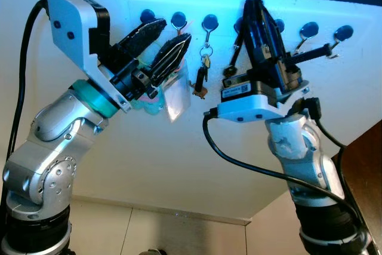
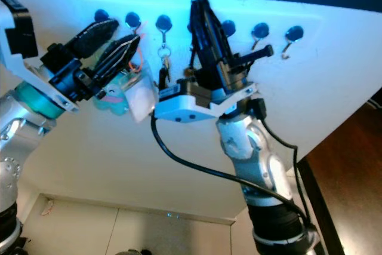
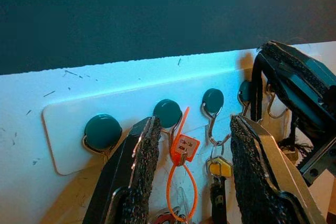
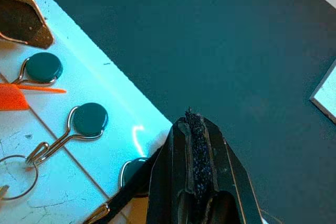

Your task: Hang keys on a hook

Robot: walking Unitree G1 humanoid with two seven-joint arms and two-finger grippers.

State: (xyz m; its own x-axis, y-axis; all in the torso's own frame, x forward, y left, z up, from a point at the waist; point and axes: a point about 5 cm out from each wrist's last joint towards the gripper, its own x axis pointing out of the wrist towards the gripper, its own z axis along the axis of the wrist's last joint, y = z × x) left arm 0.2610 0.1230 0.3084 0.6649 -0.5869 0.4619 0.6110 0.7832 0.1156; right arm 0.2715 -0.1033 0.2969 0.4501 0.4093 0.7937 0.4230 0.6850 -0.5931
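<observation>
Keys [image 1: 203, 76] hang on hook [image 1: 209, 25], 3 o'clock of left gripper [image 1: 156, 49], spread wide, empty. Right gripper [image 4: 197, 156] pinched closed. Light, dangly; we'd grip ring.

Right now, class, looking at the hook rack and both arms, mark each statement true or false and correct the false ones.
1. The left tool is open. True.
2. An orange tag hangs from a hook. True.
3. The right tool is open wide. False: its fingers are pressed together.
4. The rack lies flat on a table. False: it is on a white wall.
5. Keys hang on a ring from a hook. True.
</observation>
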